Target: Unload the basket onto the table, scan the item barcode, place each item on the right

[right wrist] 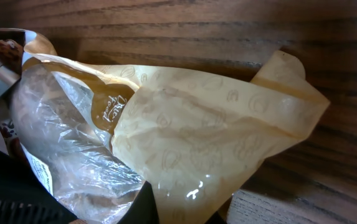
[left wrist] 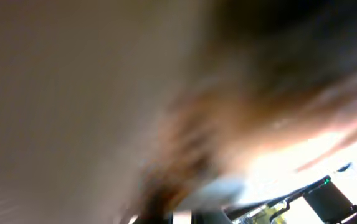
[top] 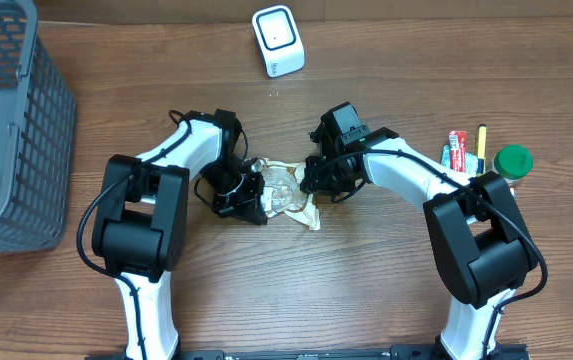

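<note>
Snack bag (top: 288, 190) lies between left gripper (top: 251, 197) and right gripper (top: 311, 185), touching both.

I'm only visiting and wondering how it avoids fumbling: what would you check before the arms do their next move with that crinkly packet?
1. Packet sits between both grippers: ok.
2. Right gripper is shut on the packet's edge: ok.
3. Left gripper is shut at the packet's other side. Whether it has a real hold: cannot tell, as the left wrist view is a blur.
4. Barcode found and facing outward: cannot tell, no view shows it.
5. Scanner stands uncovered at the table's far side, with nothing between it and the packet: ok.
</note>
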